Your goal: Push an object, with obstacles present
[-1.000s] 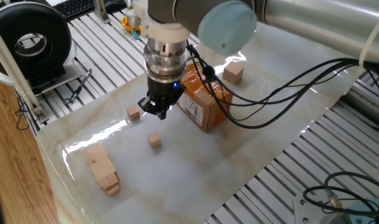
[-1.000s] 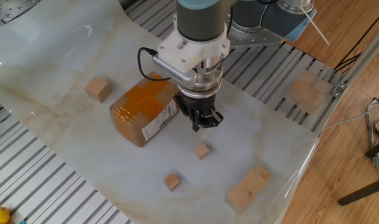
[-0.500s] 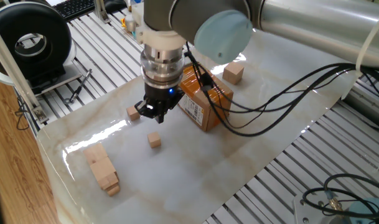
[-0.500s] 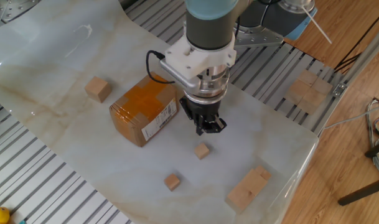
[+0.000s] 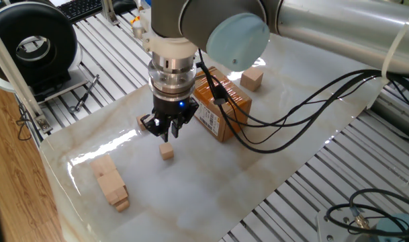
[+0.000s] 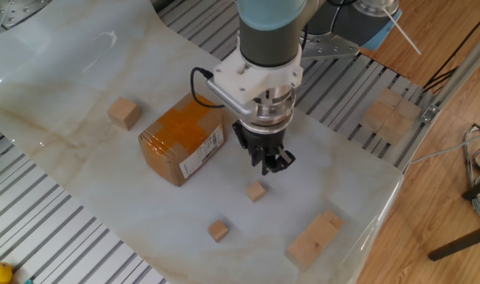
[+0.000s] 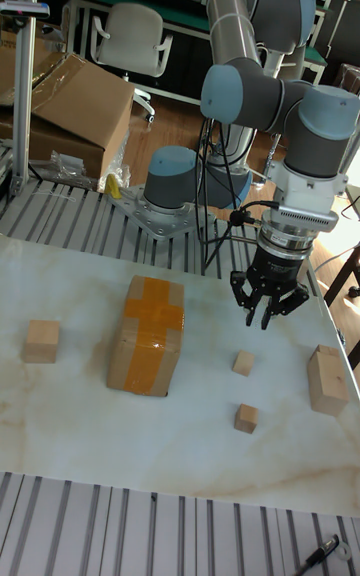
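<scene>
We see the gripper (image 6: 272,163) hanging above the table (image 6: 82,95) with its fingers nearly closed on nothing, just beside the small cube (image 6: 256,191) (which lies bare, right of the cardboard box (image 6: 180,140)), so the push looks yet to begin.

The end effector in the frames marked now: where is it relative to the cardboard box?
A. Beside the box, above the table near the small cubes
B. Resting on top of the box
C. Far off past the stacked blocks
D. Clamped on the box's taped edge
A: the end effector hangs beside the cardboard box, apart from it, over the table just behind a small wooden cube.
</scene>
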